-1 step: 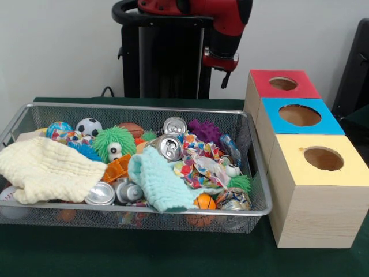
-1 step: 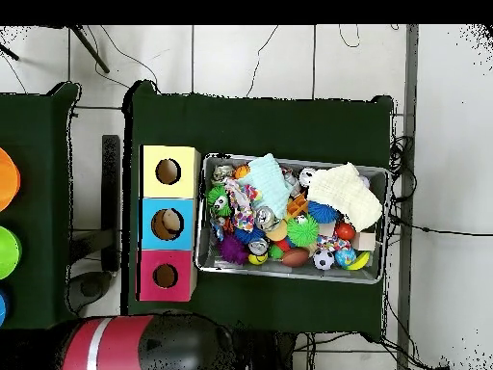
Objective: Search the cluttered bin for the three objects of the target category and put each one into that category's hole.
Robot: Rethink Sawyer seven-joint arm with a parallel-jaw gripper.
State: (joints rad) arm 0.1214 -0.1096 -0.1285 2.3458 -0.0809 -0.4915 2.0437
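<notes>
A wire mesh bin holds a jumble of cans, balls, cloths and fuzzy toys. Silver cans show at the middle, further back and near the front. Among the balls are a soccer ball and a small orange basketball. A pale yellow cloth and a teal cloth cover part of the pile. Beside the bin stand a red box, a blue box and a yellow box, each with a round hole on top. The drawn-back red arm shows; its gripper is visible.
A green fuzzy toy with eyes and a purple spiky toy lie in the bin. The dark green tablecloth runs in front of the bin. Coloured discs sit on a second table at the overhead view's left edge.
</notes>
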